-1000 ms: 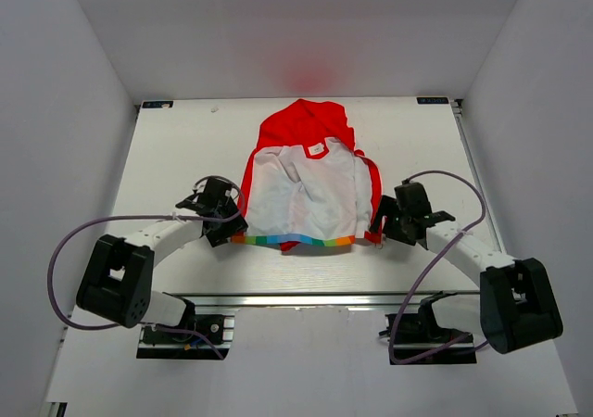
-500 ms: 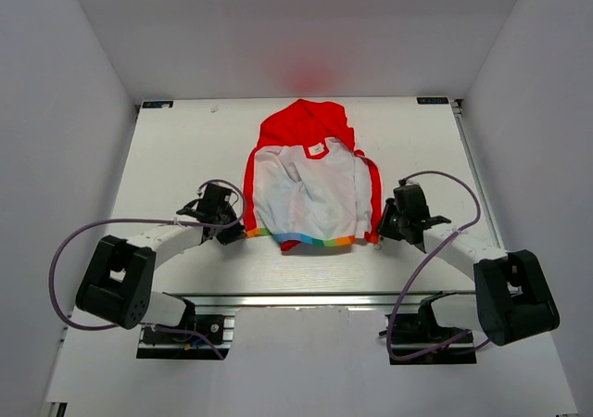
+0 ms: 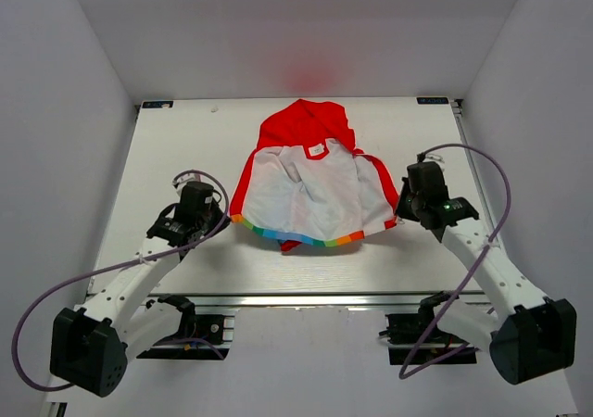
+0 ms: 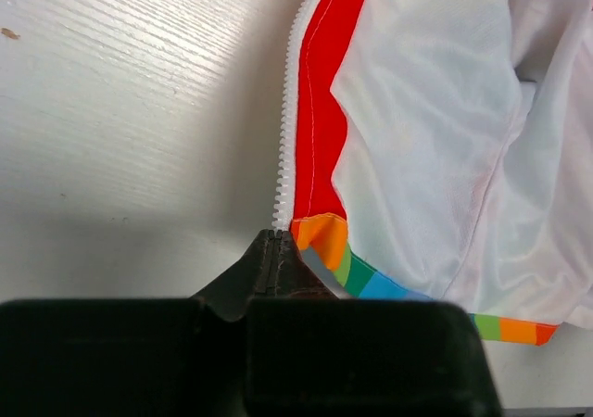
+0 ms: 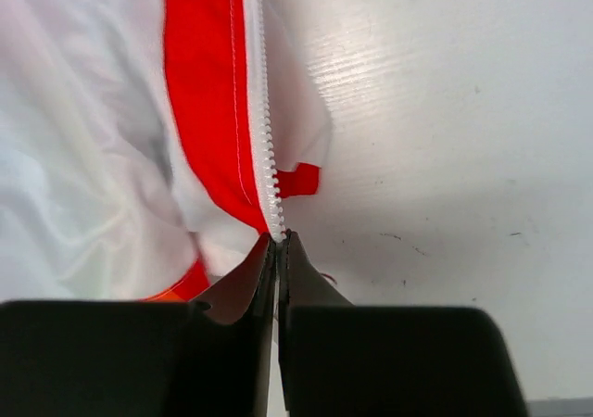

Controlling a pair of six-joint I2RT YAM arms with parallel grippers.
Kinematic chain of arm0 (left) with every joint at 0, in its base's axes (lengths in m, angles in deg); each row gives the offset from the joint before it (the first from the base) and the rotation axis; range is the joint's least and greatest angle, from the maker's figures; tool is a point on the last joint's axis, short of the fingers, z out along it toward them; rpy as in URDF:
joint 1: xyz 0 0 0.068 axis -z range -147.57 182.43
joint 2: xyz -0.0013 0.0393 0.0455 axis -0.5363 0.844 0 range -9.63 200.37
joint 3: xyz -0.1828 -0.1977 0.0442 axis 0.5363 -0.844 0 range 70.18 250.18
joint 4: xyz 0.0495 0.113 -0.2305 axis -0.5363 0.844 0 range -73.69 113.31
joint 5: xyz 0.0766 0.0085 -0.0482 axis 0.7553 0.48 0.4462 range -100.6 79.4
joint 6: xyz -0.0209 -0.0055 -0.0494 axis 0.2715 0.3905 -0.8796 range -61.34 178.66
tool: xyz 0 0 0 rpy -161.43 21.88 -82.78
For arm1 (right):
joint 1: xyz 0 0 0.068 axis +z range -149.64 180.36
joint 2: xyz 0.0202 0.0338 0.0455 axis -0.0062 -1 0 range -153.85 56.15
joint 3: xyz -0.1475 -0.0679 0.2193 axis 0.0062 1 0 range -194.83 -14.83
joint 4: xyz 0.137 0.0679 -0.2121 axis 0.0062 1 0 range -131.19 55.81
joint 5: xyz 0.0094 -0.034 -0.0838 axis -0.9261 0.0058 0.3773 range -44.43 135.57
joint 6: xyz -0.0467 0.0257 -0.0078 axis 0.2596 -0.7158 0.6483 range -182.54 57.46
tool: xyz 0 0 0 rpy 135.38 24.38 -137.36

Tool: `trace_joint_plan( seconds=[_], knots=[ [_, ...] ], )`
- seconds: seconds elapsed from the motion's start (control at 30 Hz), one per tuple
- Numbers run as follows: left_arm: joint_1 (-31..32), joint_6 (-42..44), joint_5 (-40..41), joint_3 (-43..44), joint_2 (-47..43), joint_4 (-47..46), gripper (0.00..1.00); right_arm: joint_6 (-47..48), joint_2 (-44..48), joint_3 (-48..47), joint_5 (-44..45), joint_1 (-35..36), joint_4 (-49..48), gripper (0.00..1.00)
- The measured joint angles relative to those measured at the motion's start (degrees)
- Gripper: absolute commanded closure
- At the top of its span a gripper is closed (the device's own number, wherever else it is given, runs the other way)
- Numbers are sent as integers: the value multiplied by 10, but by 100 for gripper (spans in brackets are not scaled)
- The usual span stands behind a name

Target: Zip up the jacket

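The jacket (image 3: 310, 190) lies open, white lining up, in the middle of the desk (image 3: 171, 148), with its red hood (image 3: 306, 120) toward the far edge and its rainbow hem (image 3: 306, 240) toward the near edge; a second ago both grippers stood released just beside the hem's two corners; now the left gripper (image 4: 275, 241) is clenched on the bottom end of the left zipper strip (image 4: 285, 130), and the right gripper (image 5: 278, 241) is clenched on the bottom end of the right zipper strip (image 5: 266, 157); both have lifted, so the hem's corners are raised; in my judgement the two ends are secured but well apart, and must meet before any zipping can start.
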Motion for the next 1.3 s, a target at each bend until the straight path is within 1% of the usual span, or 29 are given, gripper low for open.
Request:
trace_joint_plan(
  seconds=[0.1, 0.2, 0.3, 0.37, 0.43, 0.53, 0.6, 0.67, 0.73, 0.8, 0.87, 0.93, 1.0, 1.07, 1.13, 1.17, 1.2, 1.23, 1.27, 1.3],
  knots=[
    [0, 3, 5, 7, -10, 15, 100, 14, 18, -63, 18, 31, 60, 100],
    [0, 7, 7, 14, -12, 24, 100, 24, 5, -123, 31, 119, 104, 100],
    [0, 9, 17, 28, -12, 43, 100, 25, -51, -165, 55, 219, 129, 100],
    [0, 9, 29, 50, -10, 61, 100, 22, -108, -178, 67, 275, 140, 100],
    [0, 14, 43, 87, -9, 76, 100, 18, -169, -177, 62, 311, 139, 100],
    [0, 27, 57, 151, -8, 81, 100, 11, -236, -155, 41, 332, 117, 100],
    [0, 43, 57, 195, -5, 75, 100, 2, -259, -134, 32, 335, 101, 100],
    [0, 66, 45, 232, 0, 59, 100, -14, -264, -115, 33, 334, 91, 100],
    [1, 87, 18, 255, 11, 36, 100, -32, -247, -95, 34, 323, 84, 100],
    [14, 115, -3, 276, 34, 17, 100, -47, -198, -63, 26, 293, 68, 100],
    [58, 147, -3, 301, 76, 5, 100, -57, -122, -22, 9, 242, 48, 100],
    [135, 174, 8, 336, 135, -5, 100, -65, -37, 17, -11, 181, 34, 100],
    [218, 200, 15, 379, 208, -9, 100, -66, 27, 42, -22, 130, 34, 100],
    [272, 214, 11, 411, 270, -9, 100, -66, 76, 59, -35, 94, 37, 100],
    [296, 217, 3, 425, 319, 0, 99, -65, 96, 64, -45, 79, 43, 100],
    [298, 212, 3, 425, 336, 11, 74, -63, 100, 64, -50, 76, 46, 100],
    [298, 209, 5, 422, 349, 26, 56, -61, 101, 64, -58, 74, 47, 100],
    [296, 200, 12, 413, 354, 41, 27, -58, 99, 65, -64, 73, 47, 100],
    [294, 186, 20, 400, 353, 56, 2, -51, 97, 68, -75, 73, 44, 100],
    [292, 169, 30, 382, 344, 70, 2, -45, 94, 71, -86, 72, 41, 100]
  ],
)
